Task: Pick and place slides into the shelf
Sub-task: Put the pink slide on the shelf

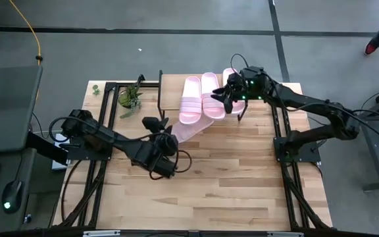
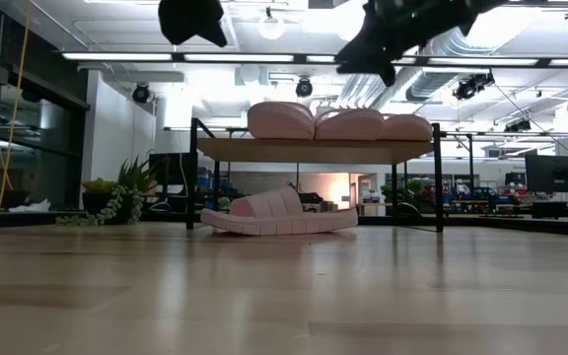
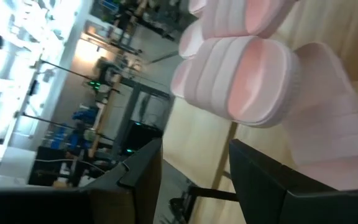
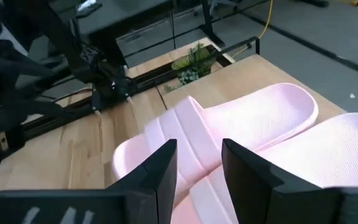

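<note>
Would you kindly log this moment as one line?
shelf: three slides on top | fourth slide: on table, under shelf | left gripper: open, high above it | right gripper: open, above shelf

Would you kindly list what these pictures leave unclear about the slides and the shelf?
- High view: the right pincer covers most of the third slide on the shelf.
- High view: the left arm hides the toe of the fourth slide.
- Low view: whether that slide touches the shelf's legs is unclear.

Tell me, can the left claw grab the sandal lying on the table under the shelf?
Probably yes. The left claw is open, empty and well above that sandal, which sticks out from under the shelf toward it. Nothing lies between them, though the shelf's board covers the sandal's far end.
</note>
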